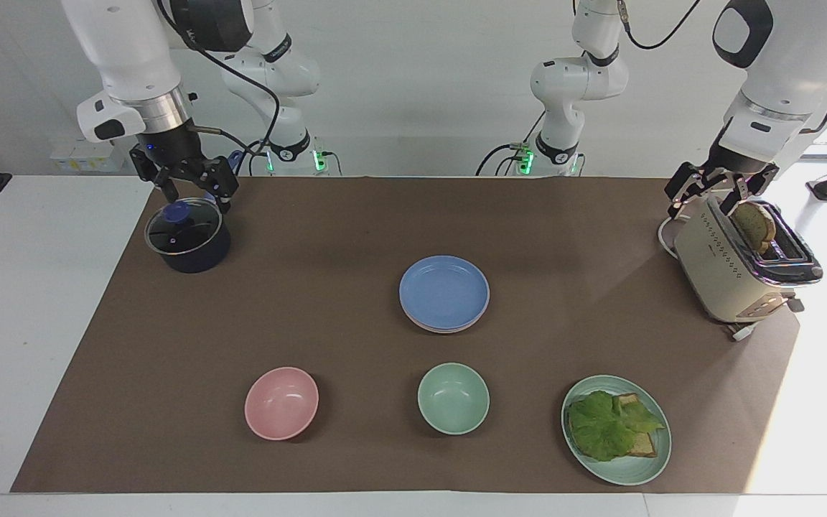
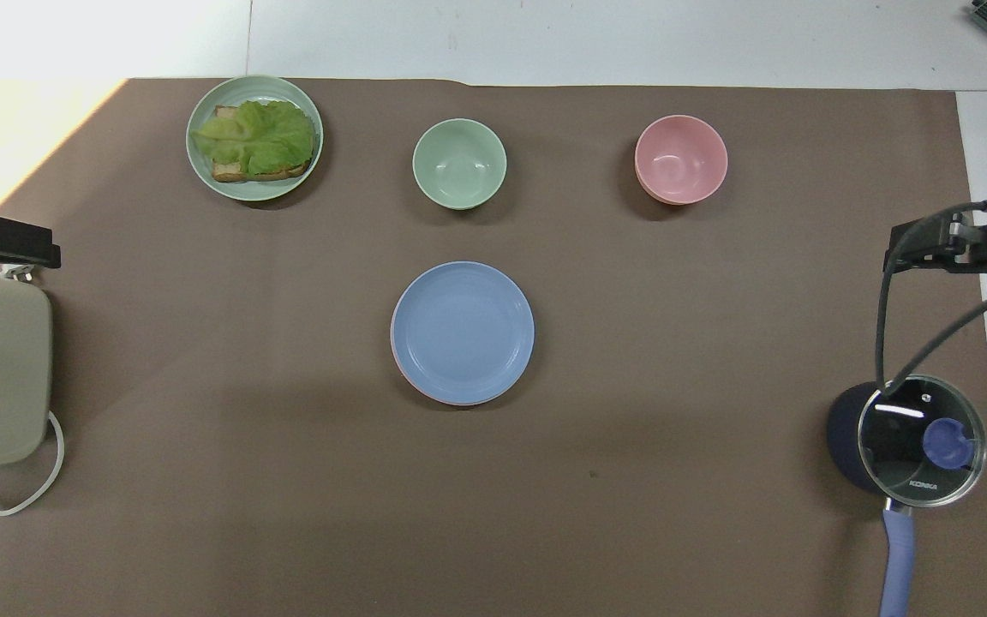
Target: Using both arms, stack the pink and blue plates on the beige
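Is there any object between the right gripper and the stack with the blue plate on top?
Nothing visible. Between the right gripper, open up beside the lidded pot, and the blue plate lies only bare brown mat.

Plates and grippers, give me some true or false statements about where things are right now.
1. The blue plate is on top of the stack. True.
2. The right gripper holds the blue plate. False: it is open, up beside the pot, holding nothing.
3. The left gripper is over the toaster. True.
4. The pink bowl sits on the stack. False: it stands apart on the mat, farther from the robots than the stack.
5. A pink rim shows under the blue plate. True.
6. The green plate is bare. False: it carries lettuce and toast.
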Controlling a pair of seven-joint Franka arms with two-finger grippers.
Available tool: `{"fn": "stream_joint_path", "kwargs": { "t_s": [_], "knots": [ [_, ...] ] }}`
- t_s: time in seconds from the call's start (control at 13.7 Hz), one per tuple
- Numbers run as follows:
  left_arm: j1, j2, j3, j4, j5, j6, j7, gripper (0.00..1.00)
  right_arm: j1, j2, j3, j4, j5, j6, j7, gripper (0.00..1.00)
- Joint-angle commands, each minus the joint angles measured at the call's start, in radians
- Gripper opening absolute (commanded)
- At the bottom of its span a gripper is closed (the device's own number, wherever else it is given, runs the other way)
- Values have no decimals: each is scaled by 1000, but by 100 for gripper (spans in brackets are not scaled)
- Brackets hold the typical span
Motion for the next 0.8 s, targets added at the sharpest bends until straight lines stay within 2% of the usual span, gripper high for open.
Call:
{"fn": "stream_joint_path", "kwargs": {
  "t_s": [0.0,0.73],
  "knots": [
    [5,-8,-3,-2,13,-12,2,100,-10,-15,8,-16,-4,-17,-43,100],
    [5,-8,-3,-2,13,-12,2,100,-7,-26,6,-33,-2,-11,-63,100]
  ]
}}
